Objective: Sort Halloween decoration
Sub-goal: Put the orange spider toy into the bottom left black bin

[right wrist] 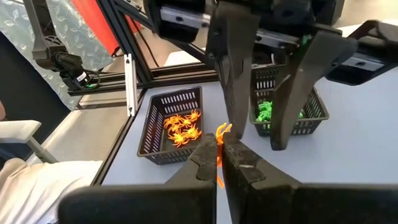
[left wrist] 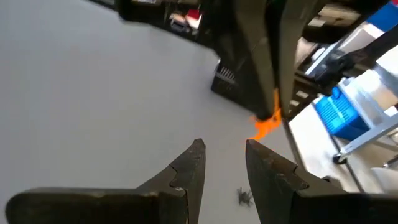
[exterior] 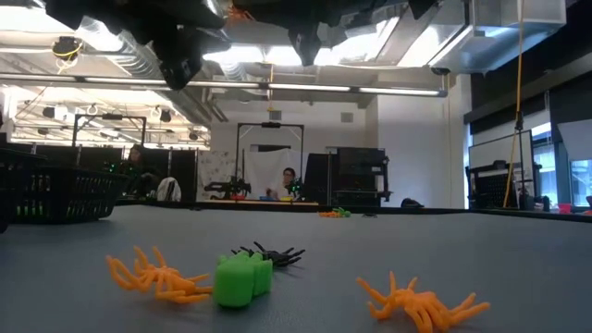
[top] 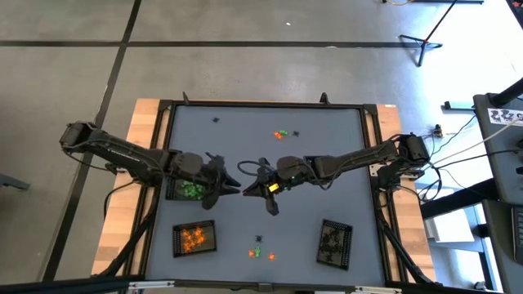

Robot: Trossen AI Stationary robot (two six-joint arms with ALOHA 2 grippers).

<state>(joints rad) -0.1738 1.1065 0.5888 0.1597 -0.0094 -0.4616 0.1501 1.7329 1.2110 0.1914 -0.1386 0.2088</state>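
Pinched tight in the right gripper [right wrist: 219, 149] is an orange spider [right wrist: 221, 133], mid-table, facing the half-open, empty left gripper [left wrist: 222, 155] — looks like a handoff. Mistimed, it drops short of the orange tray [right wrist: 176, 125].

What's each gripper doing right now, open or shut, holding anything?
Left gripper: open, holding nothing, over mid-table facing the right gripper.
Right gripper: shut on an orange spider.
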